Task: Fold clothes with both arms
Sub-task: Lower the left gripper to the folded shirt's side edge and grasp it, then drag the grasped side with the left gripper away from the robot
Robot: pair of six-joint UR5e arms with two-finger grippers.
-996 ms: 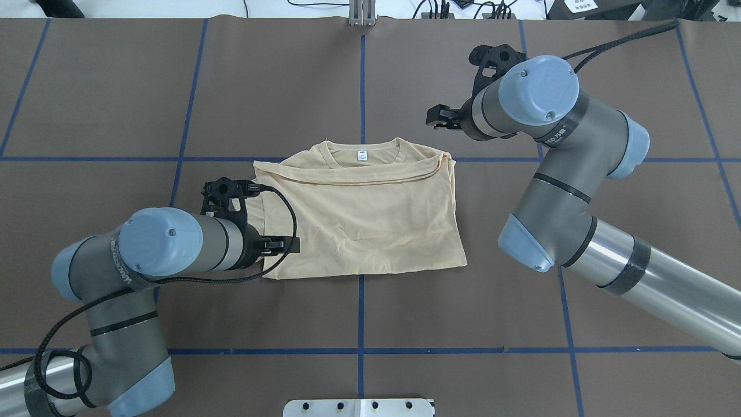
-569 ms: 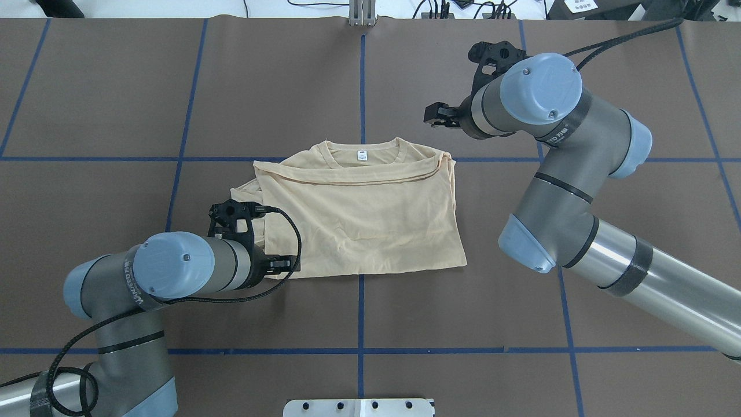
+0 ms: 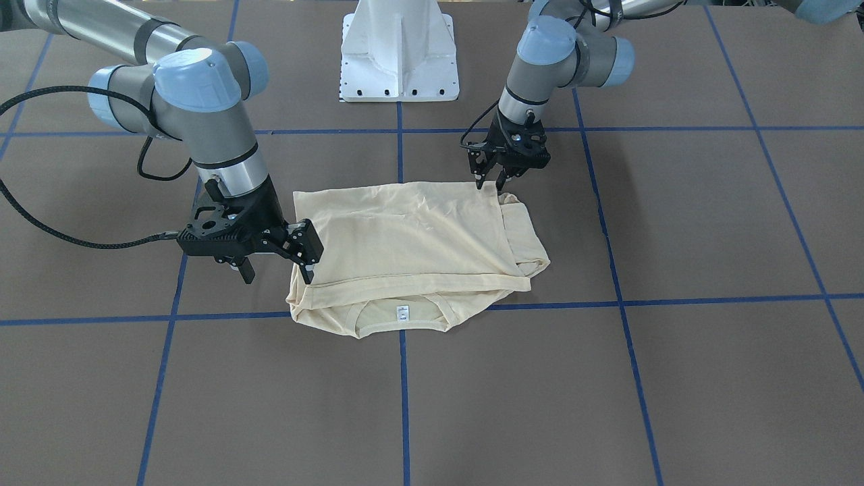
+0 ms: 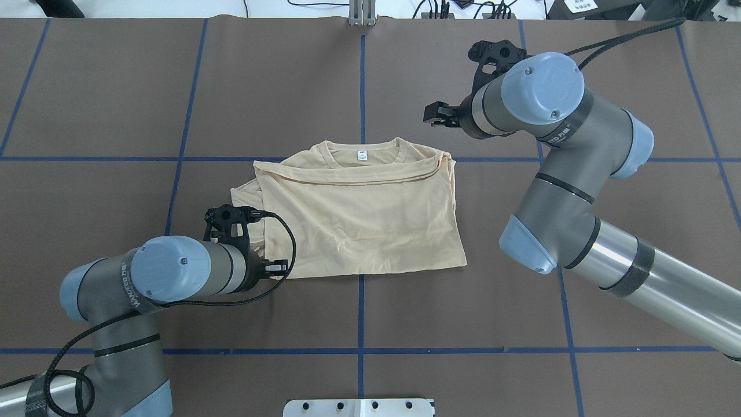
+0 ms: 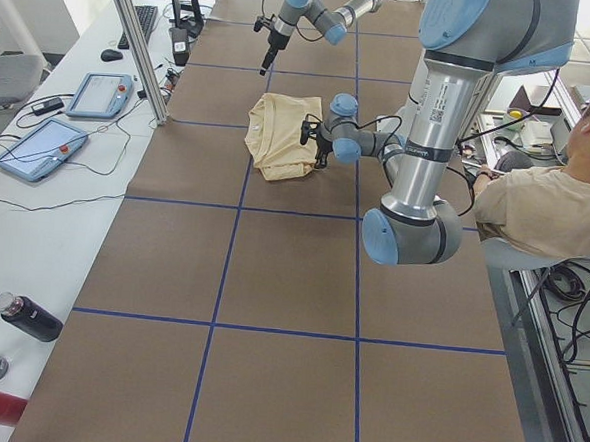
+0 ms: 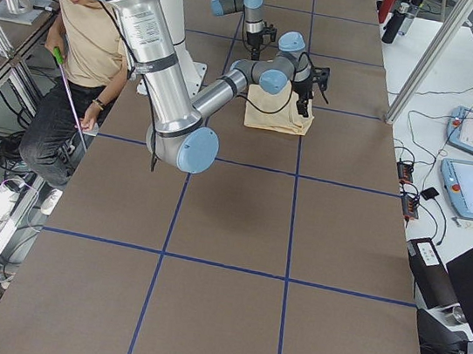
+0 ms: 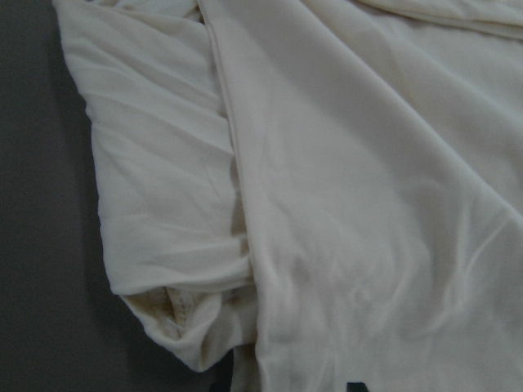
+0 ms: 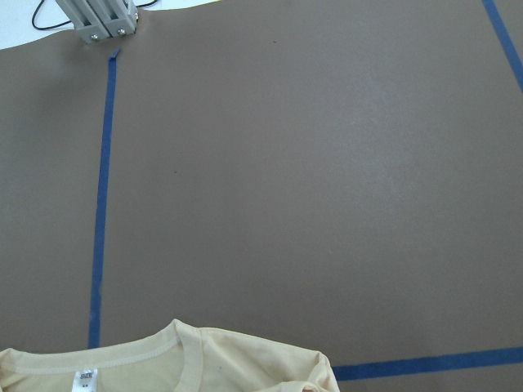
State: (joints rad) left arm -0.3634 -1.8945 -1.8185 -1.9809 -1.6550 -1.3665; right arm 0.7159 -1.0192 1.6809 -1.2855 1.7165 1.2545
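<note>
The cream T-shirt (image 4: pixel 365 214) lies folded on the brown table, neck and white label (image 4: pixel 362 154) toward the far side, and no print shows from overhead. My left gripper (image 4: pixel 277 267) hangs at the shirt's near left corner, where the front-facing view shows the left gripper (image 3: pixel 491 183) with fingers apart, pointing down just over the cloth edge. My right gripper (image 3: pixel 277 271) is open wide beside the shirt's far right shoulder corner, raised off the table. The left wrist view is filled by the shirt (image 7: pixel 351 204), with a tucked sleeve at its side. The left wrist view shows fingertips at its bottom edge.
The white pedestal base (image 3: pixel 399 54) stands behind the shirt on the robot's side. An aluminium post (image 4: pixel 362 14) sits at the far table edge. A seated person (image 5: pixel 547 196) is beside the robot. Tablets (image 5: pixel 39 150) and bottles (image 5: pixel 29 317) lie off the table.
My left arm has slid along the shirt's left edge toward the robot, to the near corner, uncovering the tucked sleeve. The right arm has barely shifted.
</note>
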